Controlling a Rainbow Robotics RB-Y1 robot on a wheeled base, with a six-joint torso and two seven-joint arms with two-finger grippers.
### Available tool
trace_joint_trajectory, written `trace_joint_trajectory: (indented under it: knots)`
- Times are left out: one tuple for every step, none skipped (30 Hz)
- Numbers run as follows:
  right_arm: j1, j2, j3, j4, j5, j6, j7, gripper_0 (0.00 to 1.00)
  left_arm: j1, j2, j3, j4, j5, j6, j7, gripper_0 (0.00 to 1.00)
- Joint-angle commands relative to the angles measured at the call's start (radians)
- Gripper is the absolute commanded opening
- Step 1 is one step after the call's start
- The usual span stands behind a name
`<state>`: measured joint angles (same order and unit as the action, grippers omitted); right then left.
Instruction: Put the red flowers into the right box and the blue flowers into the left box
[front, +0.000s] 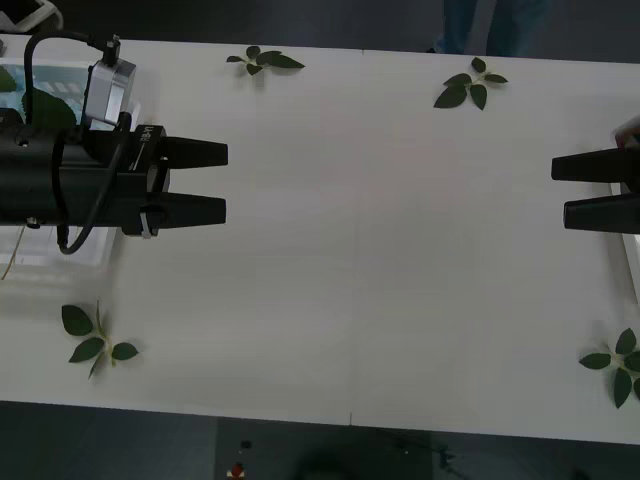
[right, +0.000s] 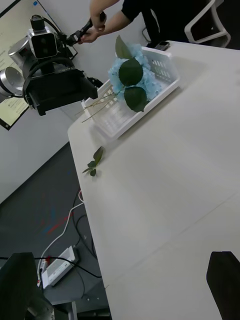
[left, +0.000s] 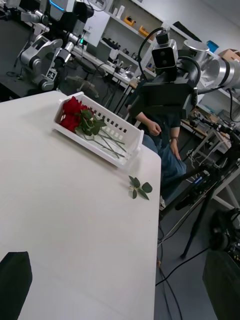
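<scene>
Red flowers (left: 75, 112) lie in right box (left: 127, 141), blue flowers (right: 131, 77) in left box (right: 165, 70), at tabletop (front: 380, 250) edges. Left pincer (front: 205, 182) & right pincer (front: 585, 190) open, empty; risk: snagging boxes.

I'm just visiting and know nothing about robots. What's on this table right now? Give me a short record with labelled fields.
Red flowers: lying in the right box
Blue flowers: lying in the left box
Left gripper: open, holding nothing, over bare table beside the left box
Right gripper: open, holding nothing, at the table's right edge
Table: white, with loose green leaf sprigs near its corners
Sorting: looks finished, as no flowers lie outside the boxes
</scene>
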<state>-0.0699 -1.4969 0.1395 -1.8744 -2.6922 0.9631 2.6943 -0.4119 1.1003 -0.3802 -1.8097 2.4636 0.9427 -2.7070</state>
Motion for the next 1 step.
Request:
trace_joint_trajectory:
  knots:
    - [-0.016, -0.003, -0.005, -0.003, -0.005, 0.002, 0.011, 1.0, -0.016, 0.001, 0.018, -0.003, 0.003, 0.01, 0.002, 1.0]
